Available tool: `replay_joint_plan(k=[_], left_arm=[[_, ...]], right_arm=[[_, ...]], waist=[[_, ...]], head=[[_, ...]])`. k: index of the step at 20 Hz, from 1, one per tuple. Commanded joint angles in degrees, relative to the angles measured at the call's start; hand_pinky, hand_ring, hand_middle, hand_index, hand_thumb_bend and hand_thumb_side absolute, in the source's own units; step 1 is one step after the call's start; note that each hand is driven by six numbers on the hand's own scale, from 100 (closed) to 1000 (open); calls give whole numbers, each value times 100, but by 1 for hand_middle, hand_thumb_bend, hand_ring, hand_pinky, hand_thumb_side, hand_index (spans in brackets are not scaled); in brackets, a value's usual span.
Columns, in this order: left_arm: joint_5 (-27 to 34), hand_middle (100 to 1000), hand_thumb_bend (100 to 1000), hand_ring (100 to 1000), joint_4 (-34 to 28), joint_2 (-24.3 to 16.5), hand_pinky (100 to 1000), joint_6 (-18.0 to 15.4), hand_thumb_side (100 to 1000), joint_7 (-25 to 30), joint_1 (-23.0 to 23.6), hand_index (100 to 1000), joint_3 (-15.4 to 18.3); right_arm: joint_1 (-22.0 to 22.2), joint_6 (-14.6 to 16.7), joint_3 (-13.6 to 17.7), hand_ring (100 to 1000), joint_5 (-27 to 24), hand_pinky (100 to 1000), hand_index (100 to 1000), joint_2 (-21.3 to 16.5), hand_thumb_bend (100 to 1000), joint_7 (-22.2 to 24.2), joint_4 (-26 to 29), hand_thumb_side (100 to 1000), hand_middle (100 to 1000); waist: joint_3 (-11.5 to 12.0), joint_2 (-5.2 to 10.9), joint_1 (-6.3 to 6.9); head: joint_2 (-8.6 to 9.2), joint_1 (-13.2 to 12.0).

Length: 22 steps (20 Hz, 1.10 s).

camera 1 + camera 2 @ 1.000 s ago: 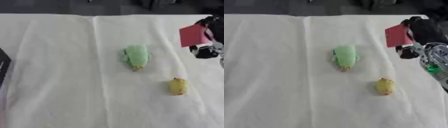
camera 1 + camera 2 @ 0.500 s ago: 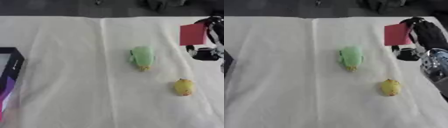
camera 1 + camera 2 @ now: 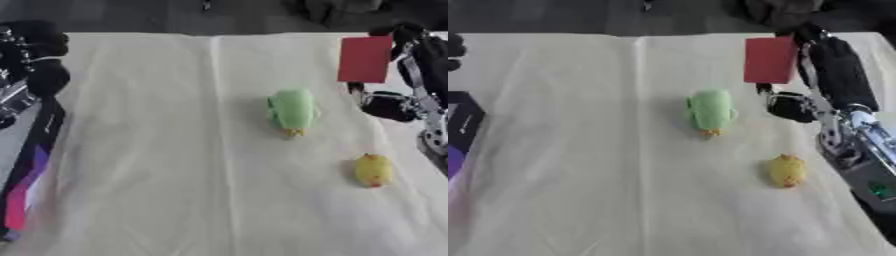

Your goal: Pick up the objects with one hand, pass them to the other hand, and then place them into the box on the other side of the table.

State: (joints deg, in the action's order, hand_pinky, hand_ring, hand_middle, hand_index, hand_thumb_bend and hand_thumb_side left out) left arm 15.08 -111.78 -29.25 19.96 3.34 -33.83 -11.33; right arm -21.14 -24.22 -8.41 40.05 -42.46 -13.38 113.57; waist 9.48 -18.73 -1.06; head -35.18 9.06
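Held up at about 1 o'clock over the table (image 3: 131, 150), clear of the cream cloth: a red block (image 3: 769, 60), pinched at its right edge by the right hand (image 3: 820, 60), black fingers curled round that edge, thumb part lower down near a dark rounded joint. Coming in from the right side, forearm running down toward 4 o'clock in the right eye view. Lying near the centre of the table, slightly toward 2 o'clock: a pale green soft toy (image 3: 292, 110), lengthwise, small orange tip pointing toward the near edge, touched by nothing. Down at about 4 o'clock, well apart from the green one: a small yellow toy (image 3: 373, 170) with a reddish spot at its near end, also untouched. At 9 to 7 o'clock along the left edge: a dark box (image 3: 31, 165) with purple and pink inside, only partly in view. Above it at 10 o'clock: the left hand (image 3: 39, 55), black, bunched near the table's left border, holding nothing visible; cannot tell whether fingers curled or relaxed. A lengthwise crease in the cloth, running from 12 to 6 o'clock left of the green toy.
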Motion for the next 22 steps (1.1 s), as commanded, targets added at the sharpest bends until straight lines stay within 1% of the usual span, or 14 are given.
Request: replay_joint_plan(k=[1,5,9,11,15,19,21,22], left_arm=[[-5,755,726,859,-59,-173,912,128,415,182,-122,837,-70],[11,761,712,863,-76,-175,913,234,394,349,-141,840,-177],[-40,768,706,869,-65,-209,916,242,375,568,-102,840,-307],[-109,769,702,870,-54,-218,916,224,376,739,-94,841,-394],[-276,770,694,871,-36,-193,915,176,424,971,-140,840,-565],[-325,772,678,870,-28,-116,914,110,457,1132,-206,846,-738],[-360,775,651,871,-26,-77,912,63,393,1170,-222,853,-794],[-411,776,647,871,-35,-66,912,29,380,1193,-225,856,-814]], right_arm=[[-106,281,-122,564,-40,780,510,91,100,-288,102,100,552],[-195,708,-374,554,31,778,498,325,100,-635,102,100,536],[-315,1127,-615,557,162,779,498,495,100,-1051,102,100,535],[-401,1304,-753,566,201,785,503,542,100,-1151,102,100,541],[-641,1642,-1054,575,352,791,504,632,100,-988,102,100,542],[-867,1797,-1275,577,457,793,504,754,100,-790,102,100,543],[-951,1812,-1314,578,514,792,504,792,100,-684,102,100,543],[-981,1805,-1326,579,541,793,503,811,100,-642,102,100,542]], waist=[[-11,179,22],[-21,208,29],[-33,227,34],[-43,238,32],[-61,267,35],[-73,288,39],[-82,294,37],[-86,295,37]], head=[[-35,-89],[-74,-182],[-90,-227],[-96,-223],[-107,-225],[-112,-255],[-116,-278],[-115,-288]])
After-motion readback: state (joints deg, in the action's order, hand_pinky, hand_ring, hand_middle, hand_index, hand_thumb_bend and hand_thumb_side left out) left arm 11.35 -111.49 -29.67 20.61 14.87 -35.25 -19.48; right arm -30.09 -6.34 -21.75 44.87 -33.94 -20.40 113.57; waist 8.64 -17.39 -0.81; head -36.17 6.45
